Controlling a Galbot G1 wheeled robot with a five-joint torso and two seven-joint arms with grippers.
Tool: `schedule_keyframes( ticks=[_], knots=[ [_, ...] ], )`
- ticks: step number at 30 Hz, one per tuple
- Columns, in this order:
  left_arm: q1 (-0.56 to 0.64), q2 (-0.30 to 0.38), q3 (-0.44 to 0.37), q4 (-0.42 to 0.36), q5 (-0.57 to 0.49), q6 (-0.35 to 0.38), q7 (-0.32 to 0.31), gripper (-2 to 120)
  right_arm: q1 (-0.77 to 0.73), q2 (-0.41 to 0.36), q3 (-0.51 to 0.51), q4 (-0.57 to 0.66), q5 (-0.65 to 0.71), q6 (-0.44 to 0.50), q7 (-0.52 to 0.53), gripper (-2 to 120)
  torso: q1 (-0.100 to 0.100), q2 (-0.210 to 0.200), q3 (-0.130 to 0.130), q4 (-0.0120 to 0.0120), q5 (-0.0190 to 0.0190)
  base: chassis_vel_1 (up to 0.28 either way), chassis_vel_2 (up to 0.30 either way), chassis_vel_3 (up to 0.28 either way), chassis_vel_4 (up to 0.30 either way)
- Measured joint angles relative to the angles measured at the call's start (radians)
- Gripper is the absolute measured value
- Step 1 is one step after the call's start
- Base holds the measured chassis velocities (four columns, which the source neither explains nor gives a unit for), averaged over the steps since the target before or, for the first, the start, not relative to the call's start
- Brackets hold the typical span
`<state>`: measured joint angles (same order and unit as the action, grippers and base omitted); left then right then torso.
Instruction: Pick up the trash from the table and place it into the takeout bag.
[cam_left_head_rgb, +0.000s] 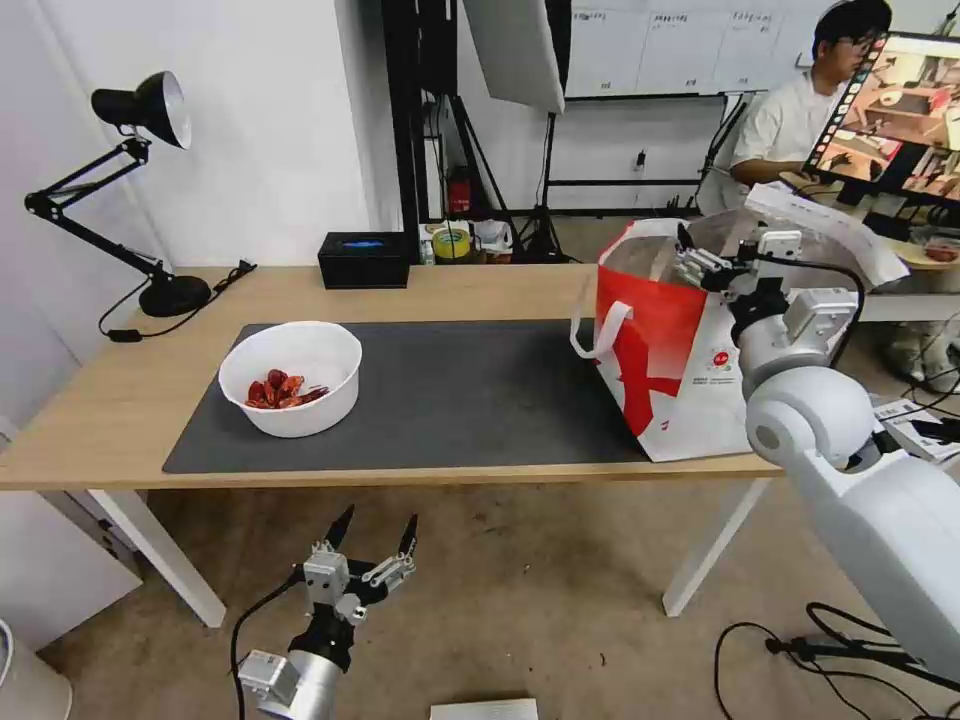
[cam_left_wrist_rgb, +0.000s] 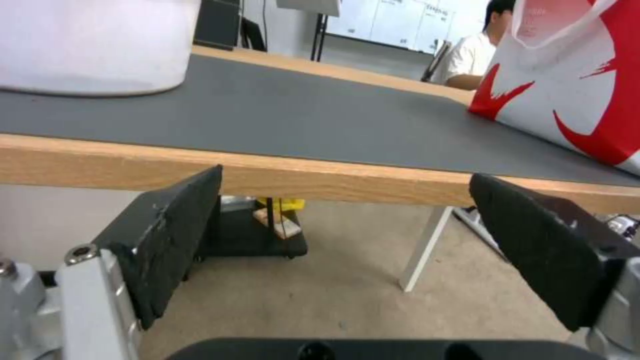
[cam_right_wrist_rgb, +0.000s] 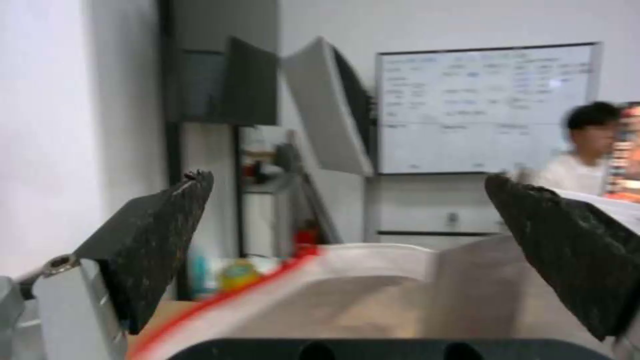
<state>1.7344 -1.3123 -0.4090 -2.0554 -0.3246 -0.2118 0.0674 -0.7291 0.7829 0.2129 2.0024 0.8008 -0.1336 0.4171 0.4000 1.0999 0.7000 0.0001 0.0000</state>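
Long table (cam_left_head_rgb: 480, 290) of light wood on white legs, spanning the head view, with a dark grey mat (cam_left_head_rgb: 450, 390) over most of its top. Toward the robot's right end of the mat, the boxy red-and-white takeout bag (cam_left_head_rgb: 665, 370), upright, mouth open, a white strap handle hanging at its left face. Toward the left end of the mat, well apart from the bag, a white round bowl (cam_left_head_rgb: 291, 377) with red shells heaped inside.

At the far edge of the tabletop, off the mat, a black box (cam_left_head_rgb: 364, 259) with a blue top; at the far left corner, a black desk lamp (cam_left_head_rgb: 120, 190).

Right gripper (cam_left_head_rgb: 690, 262) raised over the open mouth of the bag, fingers spread wide with nothing between them; in the right wrist view, the bag's rim (cam_right_wrist_rgb: 373, 280) just below the two dark fingertips (cam_right_wrist_rgb: 160, 240).

Left gripper (cam_left_head_rgb: 374, 533) low in front of the table's near edge, about level with the tabletop, fingers likewise apart and empty. Bowl ahead and slightly to the left of it, on the mat beyond the edge; in the left wrist view, the bowl's white wall (cam_left_wrist_rgb: 93, 45) well clear of the fingers.
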Motion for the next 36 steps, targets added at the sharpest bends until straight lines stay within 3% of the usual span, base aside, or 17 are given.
schedule_keyframes(
  ticks=[8,13,15,24,36],
  knots=[
    [0.001,0.008,-0.022,-0.010,-0.011,-0.002,0.000,100,-0.168,-0.065,0.018,0.207,0.110,0.008,-0.137,100,0.000,0.000,0.000,-0.0002,-0.0002,0.000,0.000,0.000,0.000],
    [0.001,0.007,-0.037,-0.006,-0.022,-0.011,0.001,100,-0.285,-0.077,0.043,0.266,0.100,0.004,-0.205,100,0.000,0.000,0.000,0.0001,-0.0002,0.000,0.000,0.000,0.000],
    [0.001,0.006,-0.043,-0.004,-0.028,-0.015,0.001,100,-0.404,-0.070,0.066,0.285,0.057,0.017,-0.249,100,0.000,0.000,0.000,-0.0003,0.0002,0.000,0.000,0.000,0.000],
    [-0.003,0.007,-0.044,0.016,-0.034,-0.029,0.003,100,-0.751,0.004,0.106,0.246,-0.154,0.146,-0.338,100,0.000,0.000,0.000,-0.0004,0.0001,0.000,0.000,0.000,0.000],
    [-0.008,0.015,-0.056,0.042,-0.036,-0.056,0.032,100,-0.907,0.107,0.068,0.131,-0.267,0.258,-0.325,100,0.000,0.000,0.000,-0.0002,0.0000,0.000,0.000,0.000,0.000]
  ],
)
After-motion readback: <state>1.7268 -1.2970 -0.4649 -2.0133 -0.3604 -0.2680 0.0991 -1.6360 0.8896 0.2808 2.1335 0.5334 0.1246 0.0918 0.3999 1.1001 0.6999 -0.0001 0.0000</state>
